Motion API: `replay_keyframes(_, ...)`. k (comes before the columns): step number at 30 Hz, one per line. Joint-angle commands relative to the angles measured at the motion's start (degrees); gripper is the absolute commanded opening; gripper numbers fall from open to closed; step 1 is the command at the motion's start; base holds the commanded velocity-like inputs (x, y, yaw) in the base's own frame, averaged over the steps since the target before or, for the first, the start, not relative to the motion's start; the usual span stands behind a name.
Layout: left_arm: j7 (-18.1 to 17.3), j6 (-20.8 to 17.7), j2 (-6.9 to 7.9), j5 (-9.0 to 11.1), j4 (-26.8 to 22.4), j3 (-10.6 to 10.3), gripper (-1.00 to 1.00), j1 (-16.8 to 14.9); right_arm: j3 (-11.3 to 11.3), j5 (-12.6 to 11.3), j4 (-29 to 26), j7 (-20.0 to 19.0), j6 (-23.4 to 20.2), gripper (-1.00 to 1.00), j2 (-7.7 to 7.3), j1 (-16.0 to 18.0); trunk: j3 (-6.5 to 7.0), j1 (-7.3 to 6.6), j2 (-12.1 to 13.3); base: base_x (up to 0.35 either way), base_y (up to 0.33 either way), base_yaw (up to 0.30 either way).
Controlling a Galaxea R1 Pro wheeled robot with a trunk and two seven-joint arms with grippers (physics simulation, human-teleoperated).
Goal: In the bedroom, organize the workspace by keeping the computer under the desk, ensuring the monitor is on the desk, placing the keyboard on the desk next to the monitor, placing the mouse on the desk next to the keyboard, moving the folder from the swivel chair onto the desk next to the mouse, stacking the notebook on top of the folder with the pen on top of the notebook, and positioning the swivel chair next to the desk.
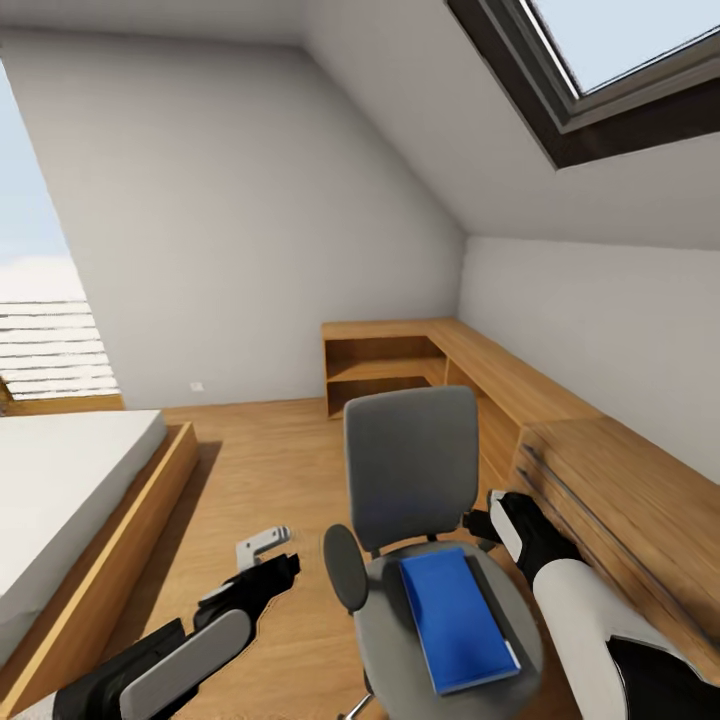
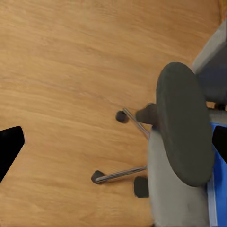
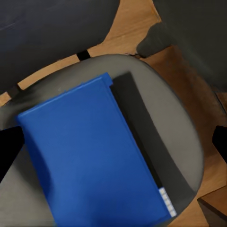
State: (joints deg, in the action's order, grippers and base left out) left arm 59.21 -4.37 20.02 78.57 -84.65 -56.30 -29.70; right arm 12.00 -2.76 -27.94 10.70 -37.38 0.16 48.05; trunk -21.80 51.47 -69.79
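While folder (image 1: 456,617) lies on swivel chair (image 1: 412,470) seat, open floor (image 1: 270,470) left

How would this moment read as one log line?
folder: on chair seat | right gripper: above folder, open | left gripper: over floor

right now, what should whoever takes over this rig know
Left gripper hangs over bare floor beside the swivel chair, holding nothing; whether its jaws are open is unclear.
Right gripper sits by the chair's right side above the seat, nothing between its fingertips; its jaws look spread.
The folder lies flat on the chair seat, with its dark shadow along its right edge.
Nothing visibly done. Left: lift the folder to the desk, stack the rest, then move the chair.
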Motion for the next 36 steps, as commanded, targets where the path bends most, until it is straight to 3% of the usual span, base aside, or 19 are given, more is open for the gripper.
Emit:
replay_keyframes(1, 0.3, -0.3, 0.24, 0.0, 0.1, 0.2, 1.0, -0.1, 0.1, -0.3, -0.1, 0.3, -0.2, 1.0, 0.02, 0.0, -0.07, 0.0, 0.0, 0.0, 0.0, 0.257)
replay_keyframes(7, 0.2, 0.0, 1.52, 0.0, 0.5, 1.4, 1.0, -0.1, 0.1, -0.3, -0.1, 0.3, -0.2, 1.0, 0.02, 0.0, -0.09, 0.0, 0.0, 0.0, 0.0, 0.258)
replay_keyframes(13, 0.2, 0.1, 1.66, 0.0, 0.5, 1.5, 1.0, -0.1, 0.1, -0.3, 0.0, 0.3, -0.2, 1.0, 0.02, 0.0, -0.18, 0.0, 0.0, 0.0, 0.0, 0.202)
replay_keyframes(36, 0.2, 0.1, 1.6, -0.1, 0.6, 1.5, 1.0, -0.1, 0.1, -0.5, 0.3, 0.2, 3.5, 1.0, 0.03, -0.7, -0.21, 0.0, 0.0, 0.0, 0.0, 0.018)
